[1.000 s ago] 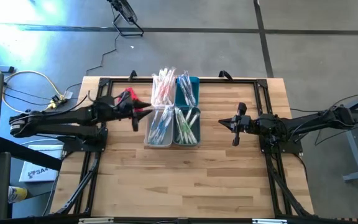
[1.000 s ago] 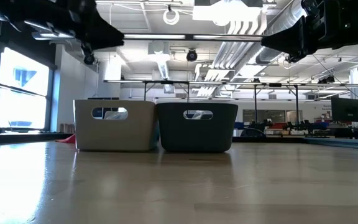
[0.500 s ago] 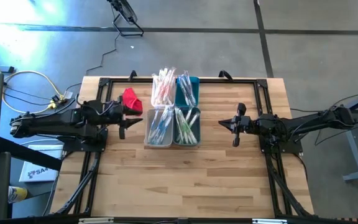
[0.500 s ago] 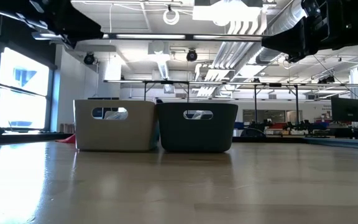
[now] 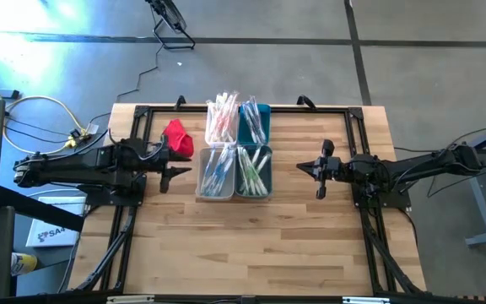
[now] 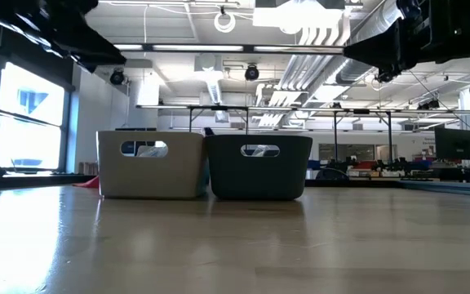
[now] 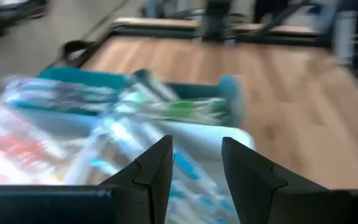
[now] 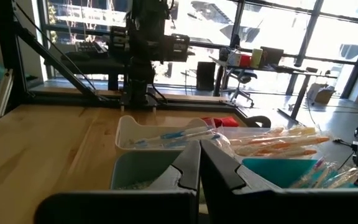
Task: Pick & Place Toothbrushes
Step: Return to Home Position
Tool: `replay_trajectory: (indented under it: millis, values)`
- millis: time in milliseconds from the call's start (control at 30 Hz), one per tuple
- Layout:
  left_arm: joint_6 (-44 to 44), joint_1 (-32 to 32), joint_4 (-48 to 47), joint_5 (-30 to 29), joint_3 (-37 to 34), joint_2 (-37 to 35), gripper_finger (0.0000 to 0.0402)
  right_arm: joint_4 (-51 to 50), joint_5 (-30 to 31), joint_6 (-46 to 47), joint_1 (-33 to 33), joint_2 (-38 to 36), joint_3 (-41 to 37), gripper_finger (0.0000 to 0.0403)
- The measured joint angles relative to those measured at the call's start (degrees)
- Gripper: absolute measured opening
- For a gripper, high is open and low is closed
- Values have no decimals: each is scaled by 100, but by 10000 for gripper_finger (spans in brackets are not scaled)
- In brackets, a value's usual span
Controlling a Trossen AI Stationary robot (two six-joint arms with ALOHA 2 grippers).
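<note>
Daylight pours through tall windows point(image 8: 278, 31) beyond the right gripper point(image 8: 199, 149), leaving its fingers point(image 8: 188, 169) dark silhouettes. Ceiling lamps point(image 6: 224, 20) glare overhead; the table point(image 6: 23, 237) gleams pale beneath the left arm point(image 5: 83, 165), and sun washes the floor point(image 5: 32, 34) behind it.

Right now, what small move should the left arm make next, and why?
Probably draw the left pincer back toward its own table edge, away from the bins. It is open and empty beside them, the toothbrushes in view lie inside, and the right pincer waits on the far side.
</note>
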Motion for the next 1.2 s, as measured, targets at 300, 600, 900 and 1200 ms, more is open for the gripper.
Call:
replay_trajectory:
  millis: [300,600,900,1200]
  values:
    - [347,-2,20,926,2,-877,136,94,-36,15,1,-22,0,3]
    - [331,-2,-456,923,-27,-1864,136,112,-35,15,-1,-22,0,2]
    - [343,0,-267,884,-722,-2703,136,112,-35,15,-1,-22,0,2]
    - [196,1,-365,454,-656,-2683,136,125,-22,1,1,-22,0,2]
